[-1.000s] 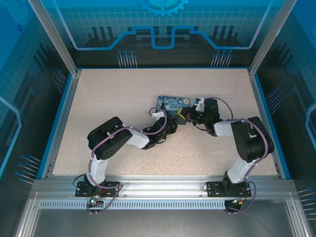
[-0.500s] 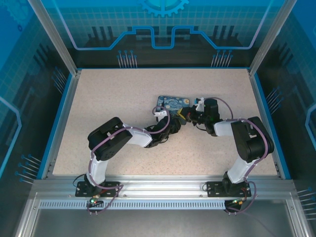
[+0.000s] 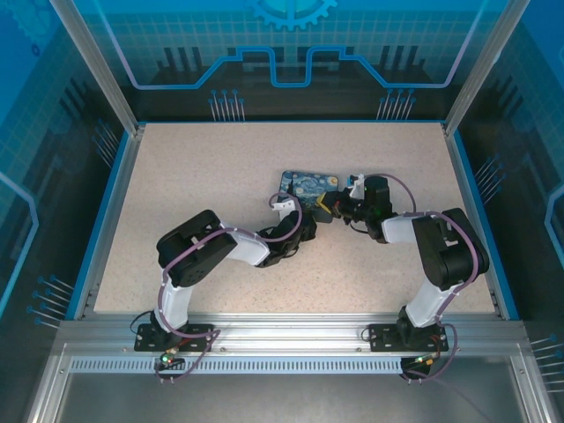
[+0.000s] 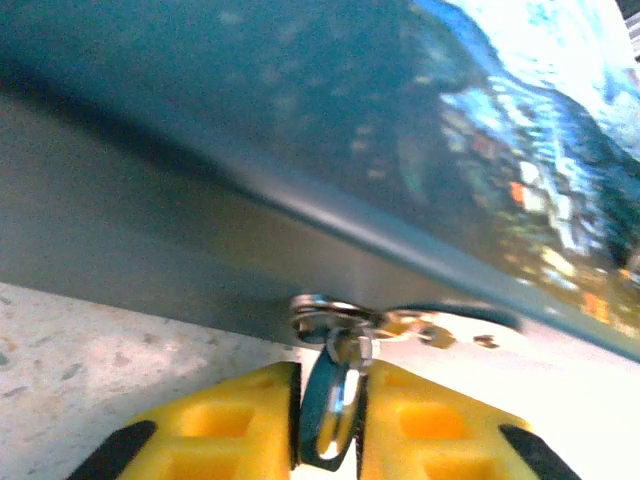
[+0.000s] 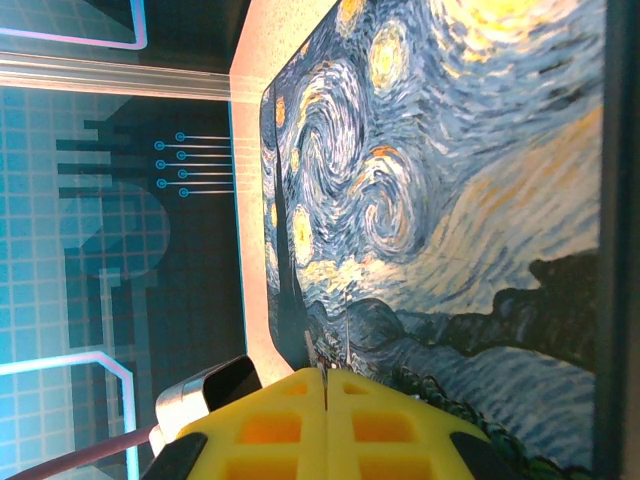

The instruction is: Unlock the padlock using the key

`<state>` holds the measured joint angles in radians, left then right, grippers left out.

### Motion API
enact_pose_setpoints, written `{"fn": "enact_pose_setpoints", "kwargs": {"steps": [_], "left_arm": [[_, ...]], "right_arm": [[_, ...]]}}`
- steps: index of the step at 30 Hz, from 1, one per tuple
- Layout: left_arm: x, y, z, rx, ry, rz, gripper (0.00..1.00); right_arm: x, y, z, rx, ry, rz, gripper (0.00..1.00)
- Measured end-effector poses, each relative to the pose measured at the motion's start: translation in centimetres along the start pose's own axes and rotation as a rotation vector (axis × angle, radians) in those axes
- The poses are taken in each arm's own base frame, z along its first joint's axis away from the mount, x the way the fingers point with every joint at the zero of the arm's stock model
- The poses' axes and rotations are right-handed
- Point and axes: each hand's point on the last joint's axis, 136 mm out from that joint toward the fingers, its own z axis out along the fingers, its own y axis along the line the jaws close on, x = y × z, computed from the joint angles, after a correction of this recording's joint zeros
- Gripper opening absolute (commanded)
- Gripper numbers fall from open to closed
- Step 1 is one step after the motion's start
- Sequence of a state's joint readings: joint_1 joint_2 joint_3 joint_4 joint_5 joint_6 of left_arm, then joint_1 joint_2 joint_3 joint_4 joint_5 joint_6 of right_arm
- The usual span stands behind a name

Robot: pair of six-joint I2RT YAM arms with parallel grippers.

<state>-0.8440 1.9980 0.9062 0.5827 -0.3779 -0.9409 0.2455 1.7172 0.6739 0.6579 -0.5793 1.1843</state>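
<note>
Left gripper clamps thin metal key, blue box edge just ahead; right gripper closed, box ahead. Prob. insertion step; next needs keyhole alignment.

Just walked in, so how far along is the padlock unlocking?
Done: the left gripper pinches what looks like the key. In hand: it sits at metal hardware on the edge of the swirl-printed box; the right gripper is shut beside it. Left: turning it to unlock, apparently not yet done.
</note>
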Motion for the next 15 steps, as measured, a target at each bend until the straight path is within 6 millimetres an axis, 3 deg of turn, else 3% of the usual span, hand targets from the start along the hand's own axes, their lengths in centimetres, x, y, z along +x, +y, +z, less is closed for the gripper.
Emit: {"fn": "enact_pose_setpoints", "kwargs": {"steps": [3,15], "left_arm": [[0.0,-0.1,0.0,0.009,-0.004,0.004,0.00],[-0.3,-0.5,-1.6,0.085,0.117,-0.035,0.00]], "right_arm": [[0.0,0.0,0.0,0.000,0.000,0.000,0.00],[0.1,0.0,-0.1,-0.002,0.021,0.009,0.00]]}}
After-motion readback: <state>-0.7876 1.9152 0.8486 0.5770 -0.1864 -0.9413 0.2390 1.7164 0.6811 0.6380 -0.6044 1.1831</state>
